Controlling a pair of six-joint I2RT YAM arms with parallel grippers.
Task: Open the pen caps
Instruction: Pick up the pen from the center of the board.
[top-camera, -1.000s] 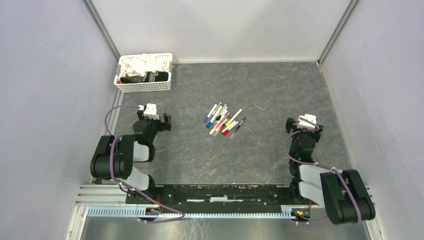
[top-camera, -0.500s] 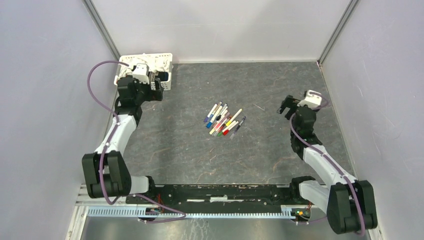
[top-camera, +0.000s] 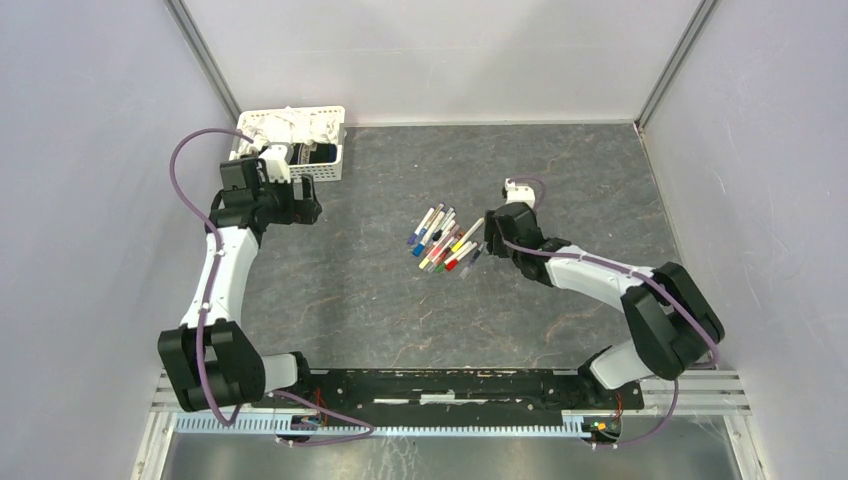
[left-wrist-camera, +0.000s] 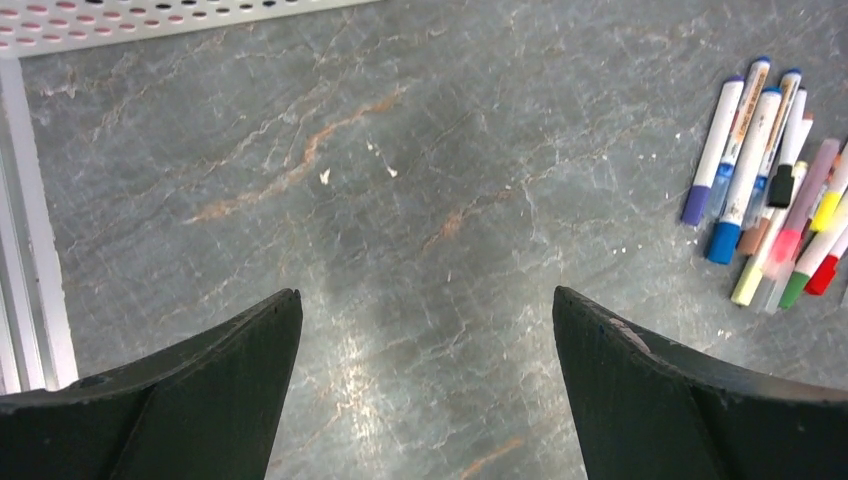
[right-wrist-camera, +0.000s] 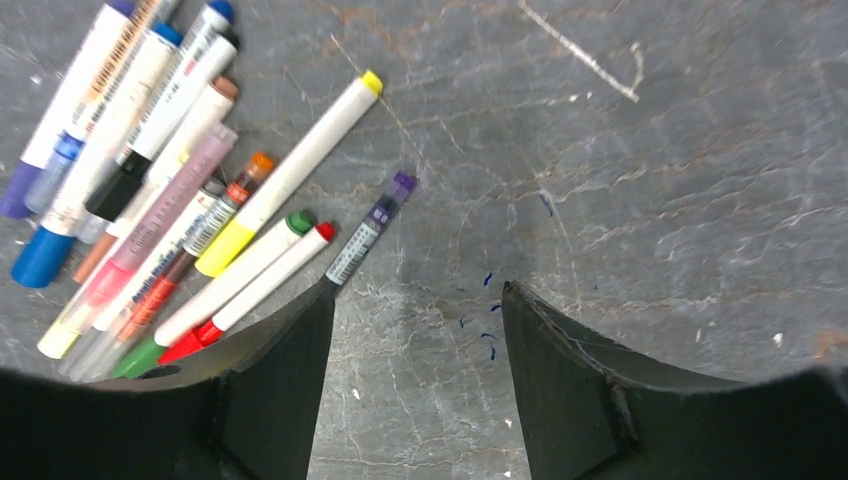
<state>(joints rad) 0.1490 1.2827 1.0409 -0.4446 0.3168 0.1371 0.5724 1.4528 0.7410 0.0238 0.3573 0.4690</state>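
Ten or so pens (top-camera: 447, 240) lay capped, clustered mid-worktop (top-camera: 560, 170). The right gripper (right-wrist-camera: 415, 370) hovered beside the purple-ended pen (right-wrist-camera: 370, 230), jaws released and empty. The left gripper (left-wrist-camera: 425, 390), jaws likewise released, hung well apart. Reaching was in hand; next, probably, closing on one barrel.

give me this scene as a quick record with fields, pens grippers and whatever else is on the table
pens: about ten, lying in a loose bunch mid-table
caps: on, as far as shows
left gripper: open, empty, over bare table to the left of the bunch
right gripper: open, empty, low at the bunch's right edge
nearest pen: purple-ended pen, by the right gripper's left finger, contact unclear
basket: white, far left corner, cloths inside
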